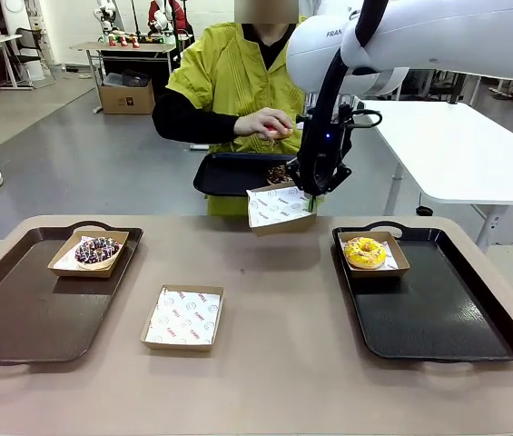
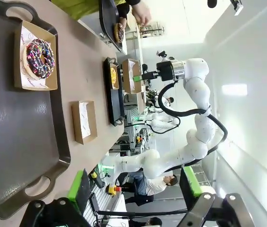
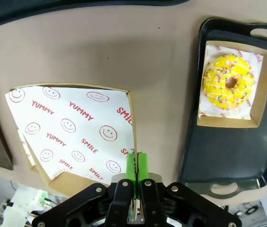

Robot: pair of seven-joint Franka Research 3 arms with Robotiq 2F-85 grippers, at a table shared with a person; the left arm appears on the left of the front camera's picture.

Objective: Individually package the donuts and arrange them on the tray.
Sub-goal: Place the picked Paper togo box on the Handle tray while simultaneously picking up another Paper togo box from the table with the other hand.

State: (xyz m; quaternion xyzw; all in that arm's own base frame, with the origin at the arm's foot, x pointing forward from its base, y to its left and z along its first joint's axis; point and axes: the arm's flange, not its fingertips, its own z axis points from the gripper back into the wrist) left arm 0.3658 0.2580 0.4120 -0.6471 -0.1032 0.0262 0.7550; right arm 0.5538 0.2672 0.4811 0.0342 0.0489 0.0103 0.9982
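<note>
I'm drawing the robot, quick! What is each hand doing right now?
Left hand: open, holding nothing.
Right hand: closed on the edge of a paper-lined box, holding it in the air.

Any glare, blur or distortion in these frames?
Front view: sharp, even light, soft shadow on the table under the held box. Left wrist view: rolled sideways, background blown out, glare on the left tray. Right wrist view: crisp, box print legible.
</note>
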